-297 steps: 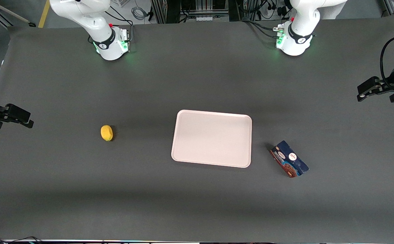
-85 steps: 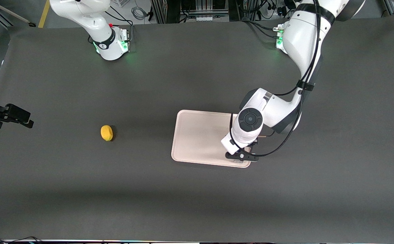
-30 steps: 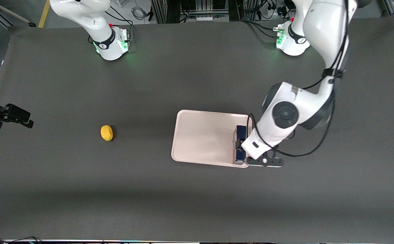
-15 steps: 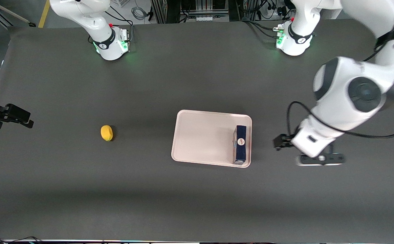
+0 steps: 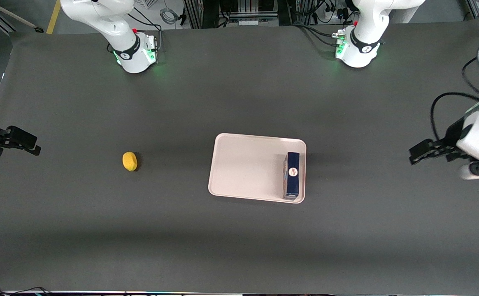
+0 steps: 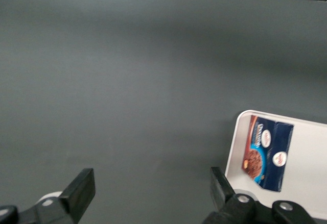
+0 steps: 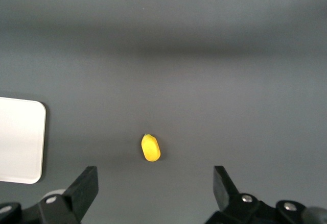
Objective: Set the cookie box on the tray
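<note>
The navy cookie box point(image 5: 292, 175) stands on its long narrow side on the pale pink tray point(image 5: 247, 164), against the rim toward the working arm's end. My left gripper point(image 5: 422, 151) is open and empty, well away from the tray, above the table toward the working arm's end. In the left wrist view the open gripper point(image 6: 150, 193) is over bare mat, with the cookie box point(image 6: 270, 152) on the tray point(image 6: 311, 188) off to one side. The box's cookie picture and white logo show there.
A small yellow lemon-like object point(image 5: 129, 161) lies on the dark mat toward the parked arm's end, apart from the tray; it also shows in the right wrist view point(image 7: 150, 148). The two arm bases point(image 5: 356, 47) stand farthest from the front camera.
My gripper has let go of the cookie box, left it on the tray, and pulled away toward the working arm's end. The box has not moved in the last half second.
</note>
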Tool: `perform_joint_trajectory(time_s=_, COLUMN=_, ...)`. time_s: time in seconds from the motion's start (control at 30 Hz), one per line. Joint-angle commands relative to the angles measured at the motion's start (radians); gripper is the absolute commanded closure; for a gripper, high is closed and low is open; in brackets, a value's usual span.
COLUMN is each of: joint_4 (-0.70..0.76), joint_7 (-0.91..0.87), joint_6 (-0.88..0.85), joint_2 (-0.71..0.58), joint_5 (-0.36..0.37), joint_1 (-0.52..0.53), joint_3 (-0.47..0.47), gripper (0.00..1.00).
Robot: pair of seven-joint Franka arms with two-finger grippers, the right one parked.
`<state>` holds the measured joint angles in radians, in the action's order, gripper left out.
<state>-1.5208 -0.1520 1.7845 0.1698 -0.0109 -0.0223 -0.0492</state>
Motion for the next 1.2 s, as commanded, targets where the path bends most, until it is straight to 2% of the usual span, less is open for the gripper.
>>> perform_joint_trajectory(time_s=0.0, joint_4=-0.168, joint_7=0.048, joint_6=0.013, joint_2=-0.144, joint_5=0.0, joint_1=0.041, joint_3=-0.005, gripper=0.0)
perform_joint_trajectory(time_s=0.17, joint_4=-0.28, joint_7=0.075, joint_6=0.029, joint_2=-0.242, joint_5=0.002, joint_1=0.067, joint_3=-0.009, gripper=0.0)
perform_joint_trajectory(time_s=0.27, joint_4=-0.3, joint_7=0.109, joint_6=0.016, joint_2=-0.266, joint_5=0.002, joint_1=0.079, joint_3=-0.014, gripper=0.0)
perform_joint_trajectory(time_s=0.53, joint_4=-0.343, joint_7=0.219, joint_6=0.012, joint_2=-0.293, joint_5=0.002, joint_1=0.094, joint_3=-0.017, gripper=0.0)
perform_joint_trajectory(time_s=0.63, joint_4=-0.345, joint_7=0.23, joint_6=0.01, joint_2=-0.293, joint_5=0.006, joint_1=0.094, joint_3=-0.018, gripper=0.0)
perform_joint_trajectory(time_s=0.8, joint_4=-0.343, joint_7=0.238, joint_6=0.007, joint_2=-0.294, joint_5=0.065, joint_1=0.093, joint_3=-0.037, gripper=0.0)
perform_joint_trajectory(time_s=1.17, joint_4=-0.343, joint_7=0.236, joint_6=0.007, joint_2=-0.296, joint_5=0.066, joint_1=0.093, joint_3=-0.037, gripper=0.0)
